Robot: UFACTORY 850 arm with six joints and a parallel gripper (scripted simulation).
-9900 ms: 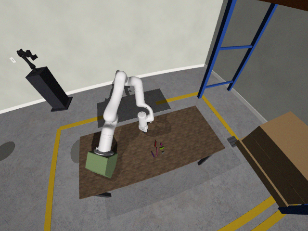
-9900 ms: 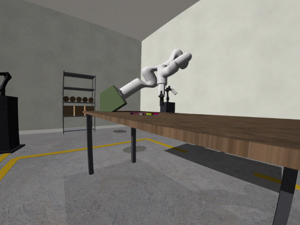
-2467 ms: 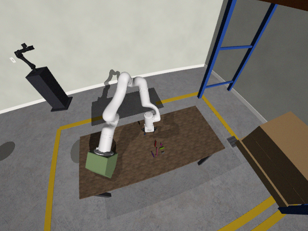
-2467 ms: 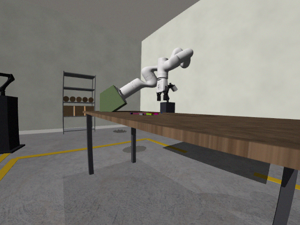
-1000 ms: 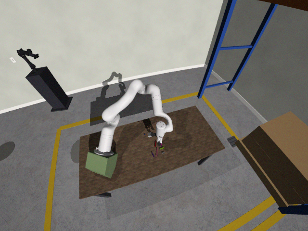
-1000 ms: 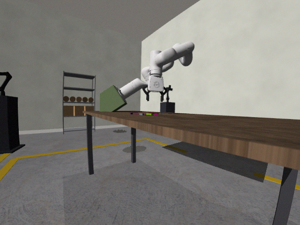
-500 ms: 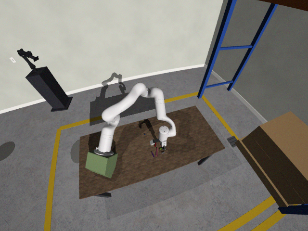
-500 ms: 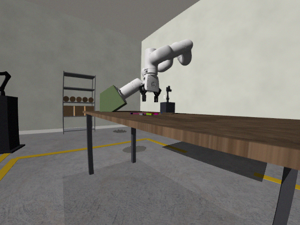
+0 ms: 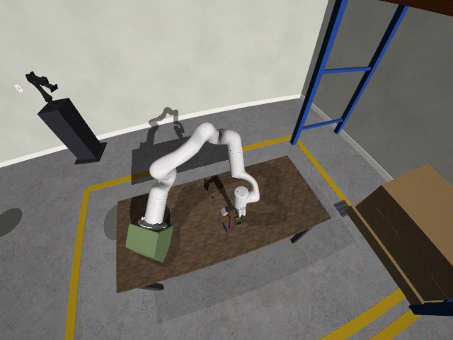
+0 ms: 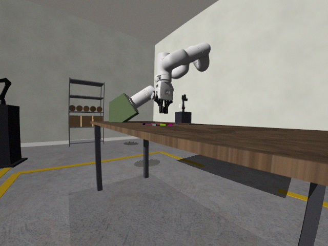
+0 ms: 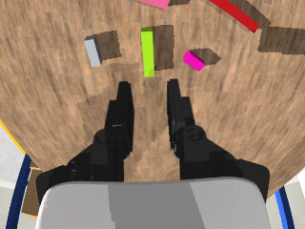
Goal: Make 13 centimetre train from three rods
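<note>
Overhead, gripper pointing downward.

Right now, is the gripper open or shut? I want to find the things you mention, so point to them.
The gripper (image 9: 239, 218) (image 10: 163, 113) (image 11: 150, 95) is partly open: the wrist view shows a gap between its fingers, nothing gripped, and the lime rod (image 11: 148, 52) lying beyond the fingertips.

So the desk is brown with streaky wood grain. Plain solid colours on the rods: lime one, magenta one, grey one, red one. End effector's got black fingers, lol.
</note>
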